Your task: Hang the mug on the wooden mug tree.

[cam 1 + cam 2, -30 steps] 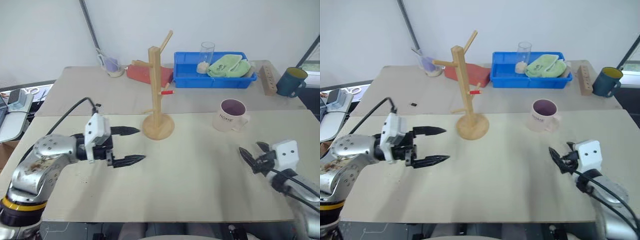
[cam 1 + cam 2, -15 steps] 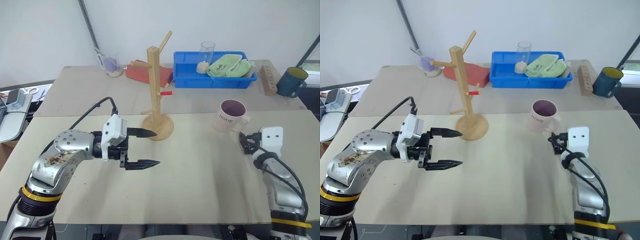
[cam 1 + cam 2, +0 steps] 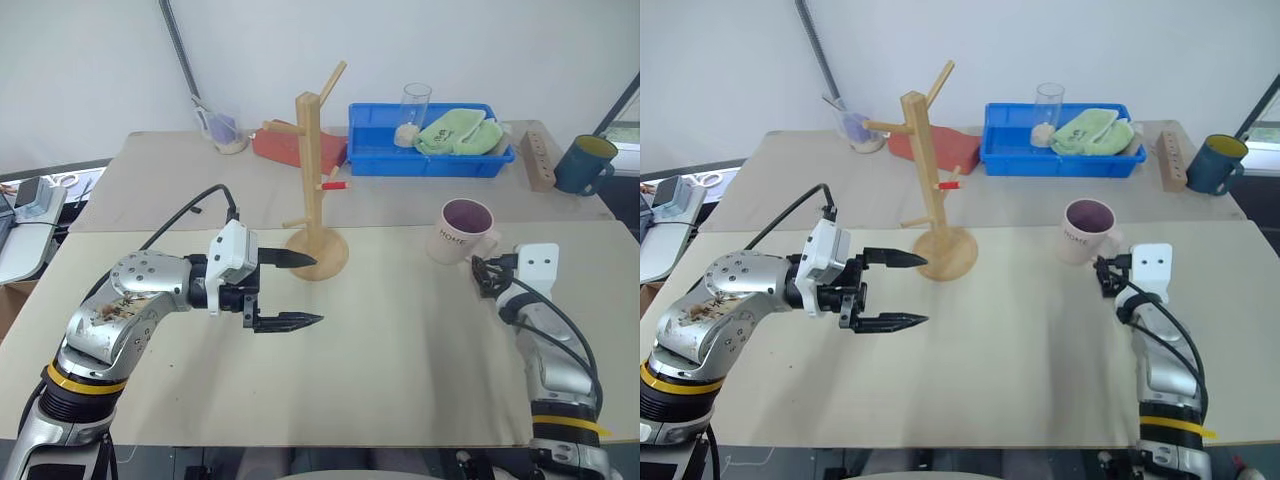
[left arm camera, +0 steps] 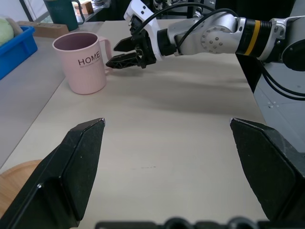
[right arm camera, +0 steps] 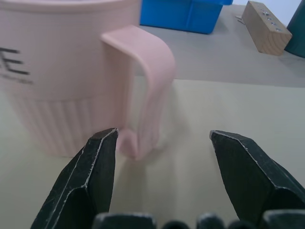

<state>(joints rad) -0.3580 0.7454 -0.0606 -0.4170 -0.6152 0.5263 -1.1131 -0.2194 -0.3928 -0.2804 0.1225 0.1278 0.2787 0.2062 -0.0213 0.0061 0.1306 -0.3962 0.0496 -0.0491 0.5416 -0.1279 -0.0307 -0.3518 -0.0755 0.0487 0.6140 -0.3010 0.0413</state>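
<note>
The cream mug [image 3: 462,230] with a mauve inside and "HOME" lettering stands upright on the right half of the table, handle toward my right arm. My right gripper [image 5: 163,138] is open just in front of the mug, and the mug's handle [image 5: 152,67] stands between its two fingers, slightly ahead of the tips. The same gripper [image 3: 482,273] sits low on the table beside the mug. The wooden mug tree [image 3: 312,170] stands at mid-table on its round base. My left gripper [image 3: 318,290] is open and empty, pointing sideways just in front of that base.
A blue tray [image 3: 430,162] holding a green cloth and a glass sits at the back. A dark teal mug [image 3: 582,163] and a wooden block with holes [image 3: 538,160] stand at the back right. A red object [image 3: 285,148] lies behind the tree.
My right gripper has moved forward across the table up to the mug's handle, staying open. My left gripper has shifted a little to the right, toward the tree's base.
</note>
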